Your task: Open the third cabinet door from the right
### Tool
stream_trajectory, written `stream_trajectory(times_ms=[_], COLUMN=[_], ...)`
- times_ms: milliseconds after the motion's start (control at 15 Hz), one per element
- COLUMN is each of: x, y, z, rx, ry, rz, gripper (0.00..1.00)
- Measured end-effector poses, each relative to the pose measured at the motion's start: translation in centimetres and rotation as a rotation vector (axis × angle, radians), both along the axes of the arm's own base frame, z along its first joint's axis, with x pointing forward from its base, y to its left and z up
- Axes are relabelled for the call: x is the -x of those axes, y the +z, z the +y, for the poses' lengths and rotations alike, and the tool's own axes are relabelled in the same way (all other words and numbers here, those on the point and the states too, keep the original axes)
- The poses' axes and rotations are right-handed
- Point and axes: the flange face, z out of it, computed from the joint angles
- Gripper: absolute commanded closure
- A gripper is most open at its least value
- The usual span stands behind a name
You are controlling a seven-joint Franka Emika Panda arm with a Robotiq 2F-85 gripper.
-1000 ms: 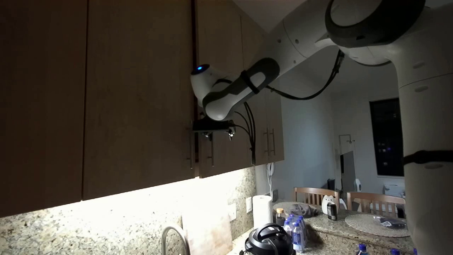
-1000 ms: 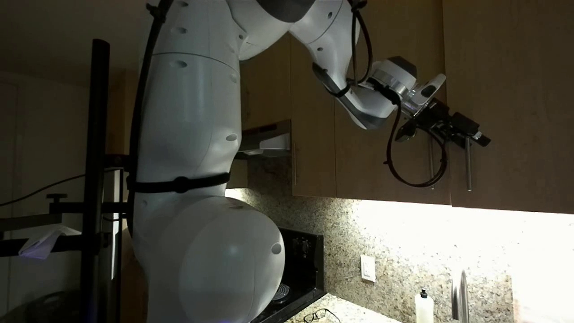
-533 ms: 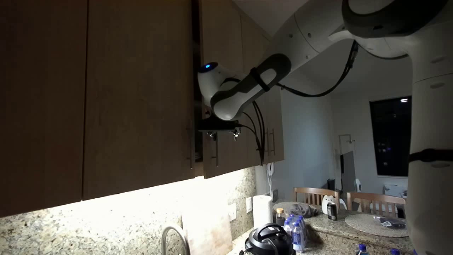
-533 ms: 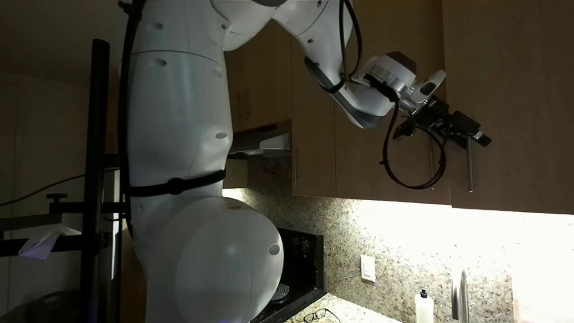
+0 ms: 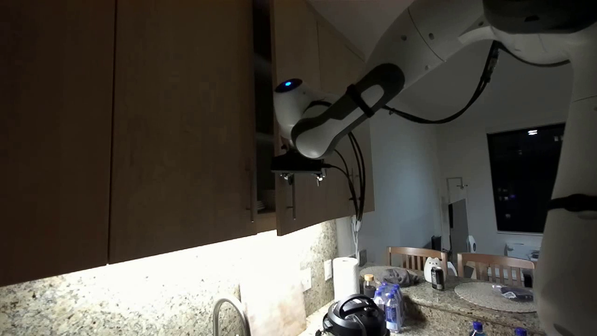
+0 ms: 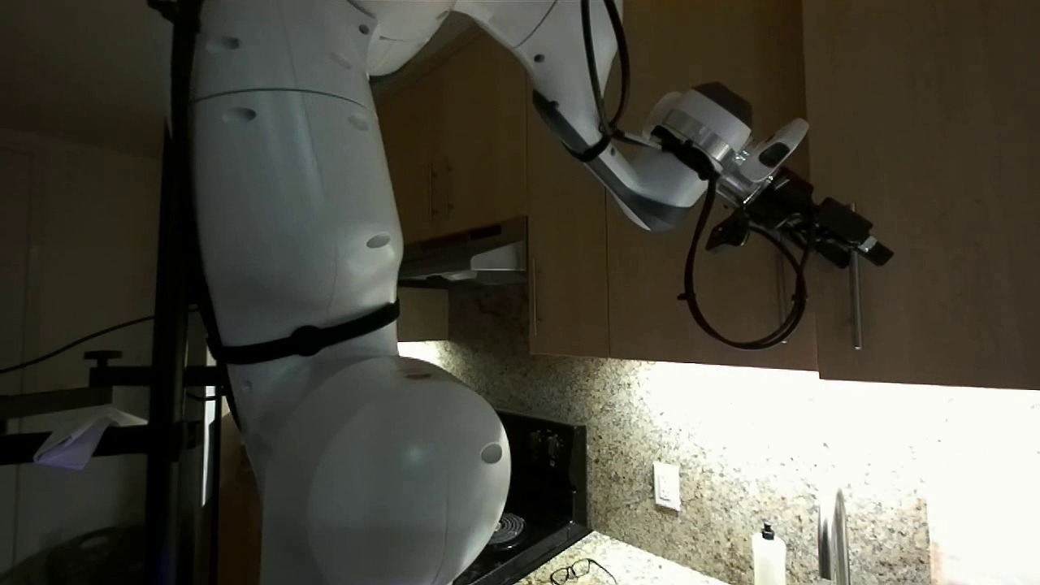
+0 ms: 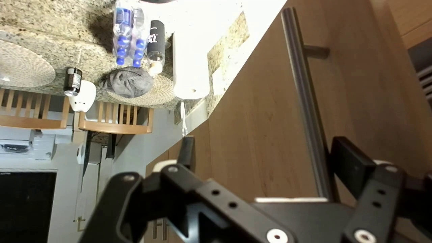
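Door above the lit backsplash stands further ajar than one second ago, so we judge the opening is advancing but partial. The gripper is spread wide, the handle between its fingers, close to one.

No text can be read with certainty, though in the wrist view white lettering is seen on the dark label of a bottle and pale print on a can, both too blurred.
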Motion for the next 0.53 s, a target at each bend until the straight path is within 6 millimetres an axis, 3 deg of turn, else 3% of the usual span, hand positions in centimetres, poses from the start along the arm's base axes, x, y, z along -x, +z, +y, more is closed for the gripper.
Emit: stream_trajectory(times_ms=[533], x=[3.0], y=[-0.3], z=[-1.5], rx=[-0.027], ry=[0.013], rz=[-0.036], gripper=[0.0])
